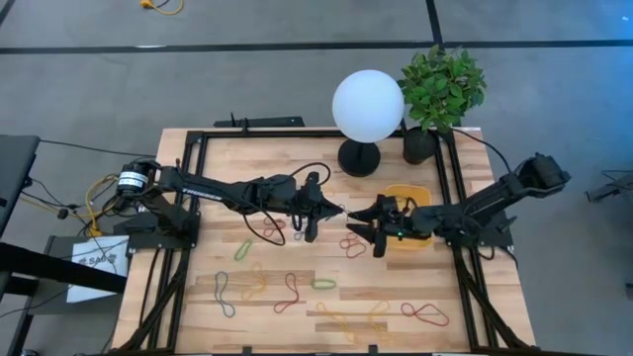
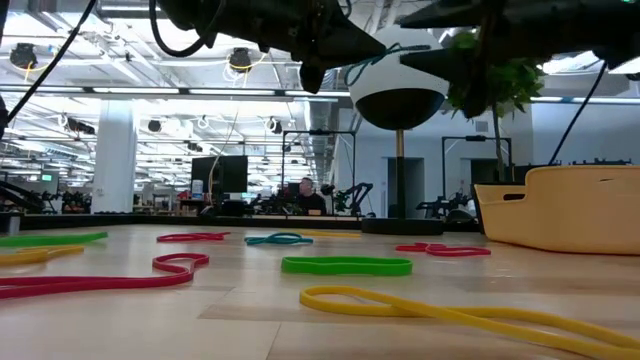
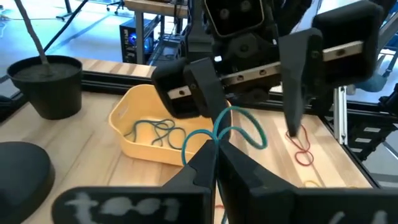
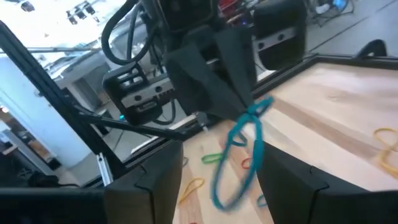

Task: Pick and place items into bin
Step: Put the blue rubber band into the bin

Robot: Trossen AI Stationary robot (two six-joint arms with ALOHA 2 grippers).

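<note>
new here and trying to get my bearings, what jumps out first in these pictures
Mid-table, the left gripper holds a blue-green rubber band pinched in its shut fingers, while the right gripper faces it with fingers spread open. Just to the right of them sits the yellow bin, already holding a blue band, and more coloured bands lie scattered over the front of the table.

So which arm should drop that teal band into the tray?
Probably the right. The left hand is shut on the teal band, which dangles from the fingertips. The right hand is open, facing it beside the yellow tray, so a handover looks likely.
</note>
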